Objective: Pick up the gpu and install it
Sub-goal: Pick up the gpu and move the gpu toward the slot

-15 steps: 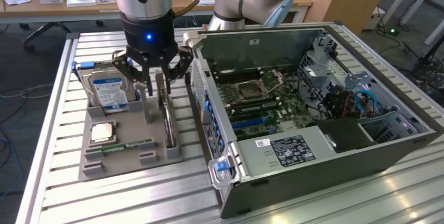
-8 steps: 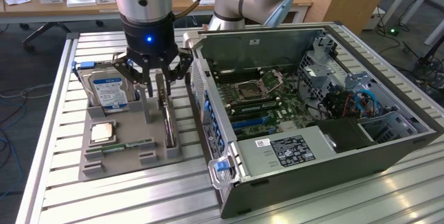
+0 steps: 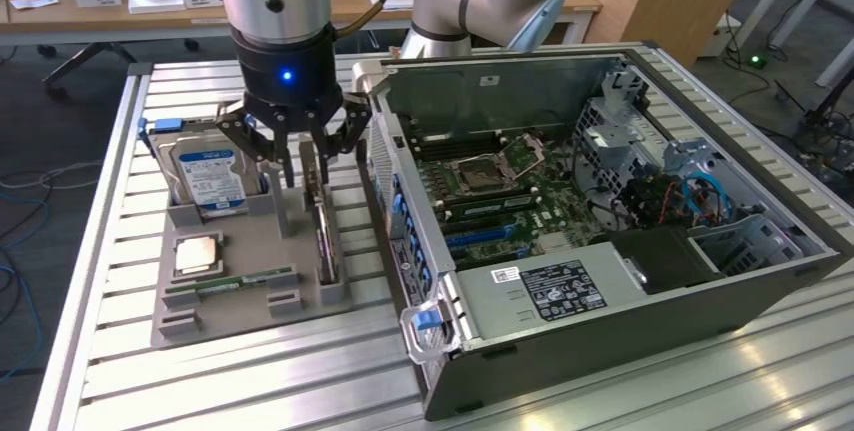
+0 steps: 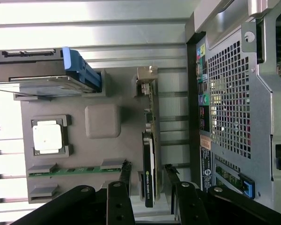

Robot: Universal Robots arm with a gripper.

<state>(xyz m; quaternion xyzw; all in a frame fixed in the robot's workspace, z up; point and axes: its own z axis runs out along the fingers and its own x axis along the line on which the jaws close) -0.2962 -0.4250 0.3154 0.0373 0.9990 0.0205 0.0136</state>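
Note:
The gpu [image 3: 326,236] is a thin dark card standing on edge in a slot of the grey parts holder [image 3: 247,316], beside the open computer case. Its silver end bracket [image 4: 146,78] points away from the gripper. My gripper [image 3: 304,164] hangs just above the card's middle, open, one finger on each side. In the wrist view the gpu [image 4: 150,154] runs between the two black fingertips [image 4: 125,169], and a gap shows on both sides. The gripper [image 4: 148,172] holds nothing.
The holder also carries a silver hard drive [image 3: 207,173] with a blue-white label, a square processor [image 3: 198,251] and a green memory stick [image 3: 247,280]. The open computer case [image 3: 641,281] lies at the exterior view's right with its motherboard [image 3: 501,191] exposed. Everything rests on a slatted aluminium table [image 3: 267,381].

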